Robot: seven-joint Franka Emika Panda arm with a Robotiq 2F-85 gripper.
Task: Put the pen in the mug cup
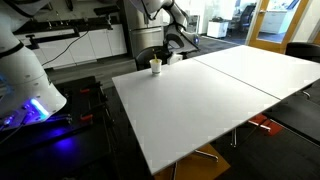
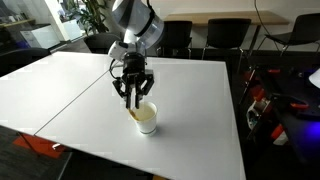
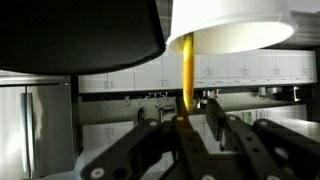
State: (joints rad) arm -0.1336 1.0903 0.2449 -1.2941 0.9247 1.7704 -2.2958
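Table (image 1: 210, 110) is white and wide. The cup (image 1: 155, 67) sits near one corner in an exterior view, w/ your arm (image 2: 135, 25) reaching down over it. The cup stands upright w/ its mouth open in both exterior views. Claw (image 2: 137, 102) hangs just above the rim, pointing more sideways than down.

Wrist view is flipped: claw comes in from the bottom and the cup hangs from the top. Jaws are still narrow but opening at one end of the pen (image 3: 187, 80). Pen's long axis runs down from the fingertips, at a steep angle to the claw. Its free end enters the cup at the rim, near one side, not mid-mouth. The tip is already inside. So the cup lies below, along the pen. You're already letting go.
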